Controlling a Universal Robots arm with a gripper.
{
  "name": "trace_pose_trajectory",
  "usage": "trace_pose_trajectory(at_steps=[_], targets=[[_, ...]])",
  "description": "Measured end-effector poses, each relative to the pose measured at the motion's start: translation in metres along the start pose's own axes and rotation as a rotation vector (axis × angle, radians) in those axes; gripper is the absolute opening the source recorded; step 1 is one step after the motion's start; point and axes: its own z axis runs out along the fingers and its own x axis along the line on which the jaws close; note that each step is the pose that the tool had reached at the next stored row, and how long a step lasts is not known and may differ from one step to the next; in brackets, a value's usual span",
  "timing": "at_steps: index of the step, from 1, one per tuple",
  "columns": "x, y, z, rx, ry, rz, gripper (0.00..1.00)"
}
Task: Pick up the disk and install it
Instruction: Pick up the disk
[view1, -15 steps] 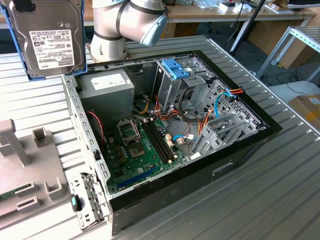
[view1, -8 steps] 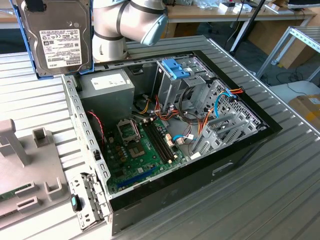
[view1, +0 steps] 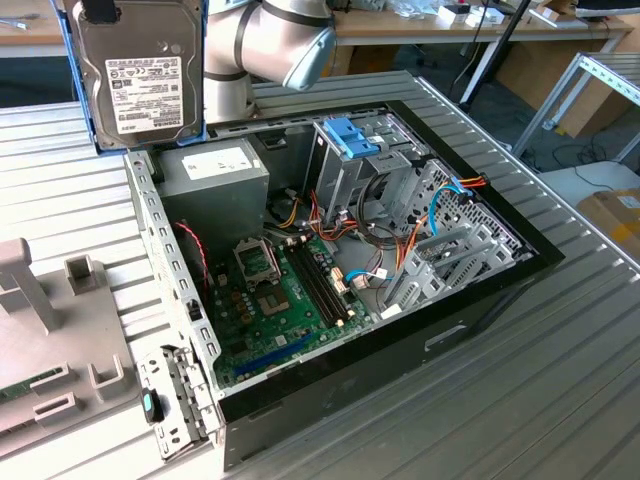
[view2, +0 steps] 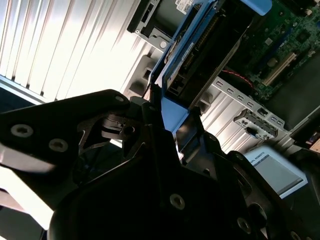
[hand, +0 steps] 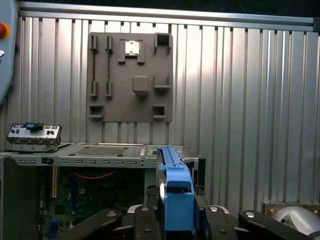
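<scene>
Your gripper (view2: 172, 119) was clamped on the disk (view1: 140, 75) by its blue frame edge, holding it upright and raised near a corner of the computer case (view1: 330, 365). Held by one edge, it could likely have twisted or clipped the case wall.

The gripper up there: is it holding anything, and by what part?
Yes: the gripper holds the disk, clamped at one end of its light-blue carrier frame.

Bright, even light fills the exterior view. In the second wrist view the ribbed silver metal table (view2: 60, 50) glares white, while the black claw (view2: 172, 117) clamped on the blue-framed dark grey disk (view2: 205, 60) lies in heavy shadow.
</scene>
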Motion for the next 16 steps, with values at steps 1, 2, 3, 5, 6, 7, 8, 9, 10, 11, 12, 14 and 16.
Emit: trace_pose_trajectory(at_steps=[1, 2, 3, 5, 6, 7, 8, 9, 10, 11, 12, 14, 16], targets=[[0.0001, -0.0033, -0.0001, -0.0001, 0.0001, 0.000, 0.36], [0.0001, -0.0072, 0.0000, 0.0000, 0.0000, 0.000, 0.36], [0.0002, -0.0115, 0.0000, 0.0000, 0.0000, 0.000, 0.36], [0.0004, -0.0238, -0.0001, 0.0000, 0.0001, 0.000, 0.36], [0.0005, -0.0296, -0.0001, 0.0000, 0.0001, 0.000, 0.36], [0.0006, -0.0355, -0.0001, 0.0000, 0.0000, 0.000, 0.36], [0.0007, -0.0400, -0.0001, 0.0000, 0.0000, 0.000, 0.36], [0.0008, -0.0426, -0.0001, 0.0000, 0.0000, 0.000, 0.36], [0.0008, -0.0454, -0.0001, 0.0000, 0.0000, 0.000, 0.36], [0.0009, -0.0504, -0.0001, 0.0000, 0.0000, 0.000, 0.36], [0.0009, -0.0531, -0.0001, 0.0000, 0.0001, 0.000, 0.36], [0.0009, -0.0615, -0.0001, -0.0001, 0.0001, 0.000, 0.36], [0.0011, -0.0665, -0.0001, 0.0000, 0.0000, 0.000, 0.36]])
